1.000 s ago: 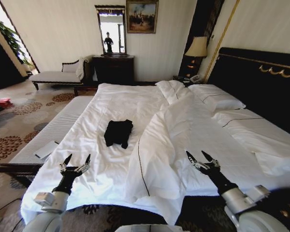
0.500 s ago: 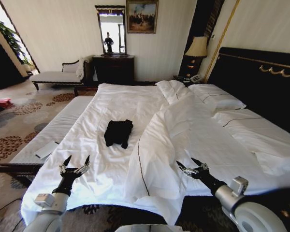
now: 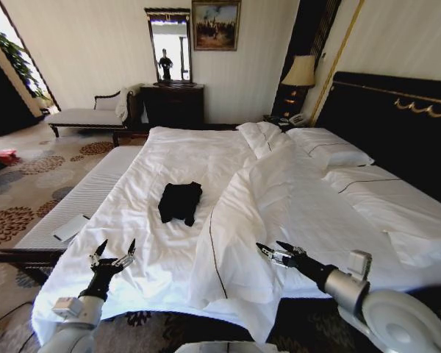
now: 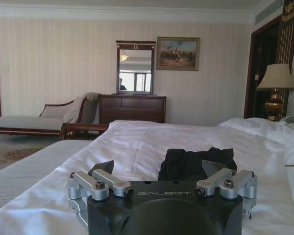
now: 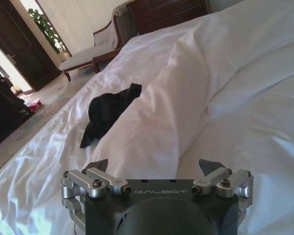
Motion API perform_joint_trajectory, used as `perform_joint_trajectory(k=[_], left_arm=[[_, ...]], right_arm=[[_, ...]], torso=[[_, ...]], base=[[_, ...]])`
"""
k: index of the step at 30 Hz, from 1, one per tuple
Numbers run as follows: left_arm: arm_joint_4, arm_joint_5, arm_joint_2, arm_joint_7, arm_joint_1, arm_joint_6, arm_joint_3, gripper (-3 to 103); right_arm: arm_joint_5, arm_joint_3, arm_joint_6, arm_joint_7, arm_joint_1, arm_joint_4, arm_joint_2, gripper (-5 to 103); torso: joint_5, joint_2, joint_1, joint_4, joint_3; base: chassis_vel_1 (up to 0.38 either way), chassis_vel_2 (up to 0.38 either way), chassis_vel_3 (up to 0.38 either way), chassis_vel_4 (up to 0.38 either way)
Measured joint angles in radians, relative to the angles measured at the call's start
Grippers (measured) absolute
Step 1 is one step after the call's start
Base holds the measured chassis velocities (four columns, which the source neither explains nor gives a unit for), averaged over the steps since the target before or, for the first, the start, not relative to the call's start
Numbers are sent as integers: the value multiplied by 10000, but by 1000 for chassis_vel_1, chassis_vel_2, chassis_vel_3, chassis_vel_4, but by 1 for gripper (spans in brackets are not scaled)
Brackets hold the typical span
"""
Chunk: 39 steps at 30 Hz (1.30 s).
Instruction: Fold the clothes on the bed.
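The clothes [image 3: 180,201] are a black bundle lying folded small on the white sheet of the bed [image 3: 184,154], left of the rolled-back duvet. The left wrist view has the clothes [image 4: 196,162] ahead beyond its fingers, and the right wrist view has the clothes [image 5: 109,111] beyond a duvet ridge. My left gripper [image 3: 112,257] hovers open over the bed's near edge, well short of the clothes. My right gripper [image 3: 275,251] is open over the duvet, pointing left toward the fold, with nothing between its fingers.
A bunched white duvet [image 3: 279,198] lies down the bed's middle, pillows [image 3: 331,151] against the dark headboard [image 3: 397,118]. A white-striped bench [image 3: 81,198] runs along the bed's left side. A dresser [image 3: 173,103], chaise [image 3: 88,114] and lamp [image 3: 300,73] stand at the far wall.
My right gripper has swung left and lower across the duvet, its arm turning. The left gripper has dropped slightly. The clothes have not moved.
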State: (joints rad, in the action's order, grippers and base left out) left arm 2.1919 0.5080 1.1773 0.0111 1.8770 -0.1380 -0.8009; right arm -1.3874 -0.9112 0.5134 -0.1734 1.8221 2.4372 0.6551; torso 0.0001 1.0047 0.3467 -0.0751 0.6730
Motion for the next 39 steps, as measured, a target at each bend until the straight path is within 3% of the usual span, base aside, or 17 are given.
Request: perform_joint_trajectory(k=[14,17,25,39], left_arm=[[-40,-133,64,14,-86,84,104,100],[-45,-140,76,36,-113,137,105,100],[-67,-115,57,58,-51,147,-1,100],[-125,-146,23,157,-246,282,120,100]], right_arm=[[-557,662,356,-411,-1429,-1026,-1265,100],[-940,1449,563,-573,-2537,-1218,-1604,100],[-1312,3016,944,-971,-4010,-1421,-1732,100],[-1611,4681,1168,-1505,-5452,-1731,-1756,100]], torso=[[-1,0,0,-1,0],[-1,0,0,-2,0],[-1,0,1,-1,0],[-2,0,0,-2,0]], base=[[0,0,0,0],[0,0,0,0],[0,0,0,0],[0,0,0,0]])
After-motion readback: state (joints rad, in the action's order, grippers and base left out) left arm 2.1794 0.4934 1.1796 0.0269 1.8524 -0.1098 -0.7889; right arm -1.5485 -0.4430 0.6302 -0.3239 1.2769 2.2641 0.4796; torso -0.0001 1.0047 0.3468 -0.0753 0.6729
